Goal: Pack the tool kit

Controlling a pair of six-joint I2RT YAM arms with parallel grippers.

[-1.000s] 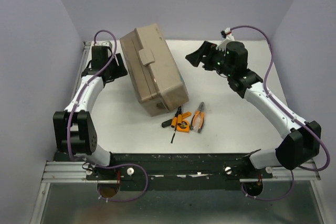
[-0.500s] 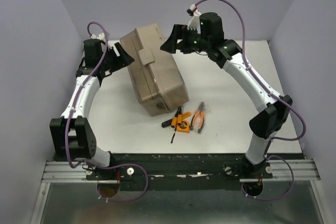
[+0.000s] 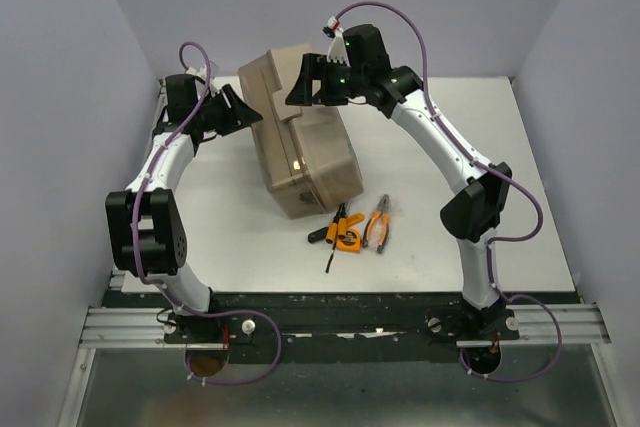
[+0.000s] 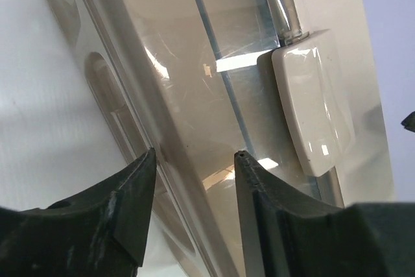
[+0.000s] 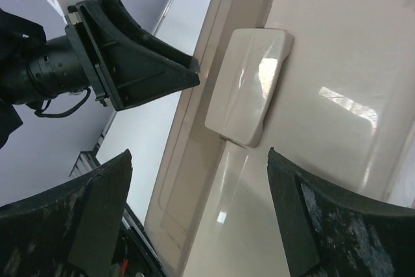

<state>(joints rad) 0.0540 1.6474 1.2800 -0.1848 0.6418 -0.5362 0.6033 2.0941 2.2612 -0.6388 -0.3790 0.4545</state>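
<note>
Straddling the beige toolbox's [image 3: 305,152] left rim, the left gripper [image 4: 194,159] is closing; the right gripper [image 5: 198,154] is hovering released over the latch [image 5: 249,85].

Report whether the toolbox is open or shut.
Shut. The toolbox sits closed, its halves together, and its latch lies flat across the seam.

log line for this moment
toolbox shut | left gripper closing at its edge | right gripper open near latch | hand tools on table

White table [image 3: 250,247]: toolbox [image 3: 310,162], pliers [image 3: 378,229], tape measure [image 3: 349,238], maybe 1 screwdriver [image 3: 328,252].
</note>
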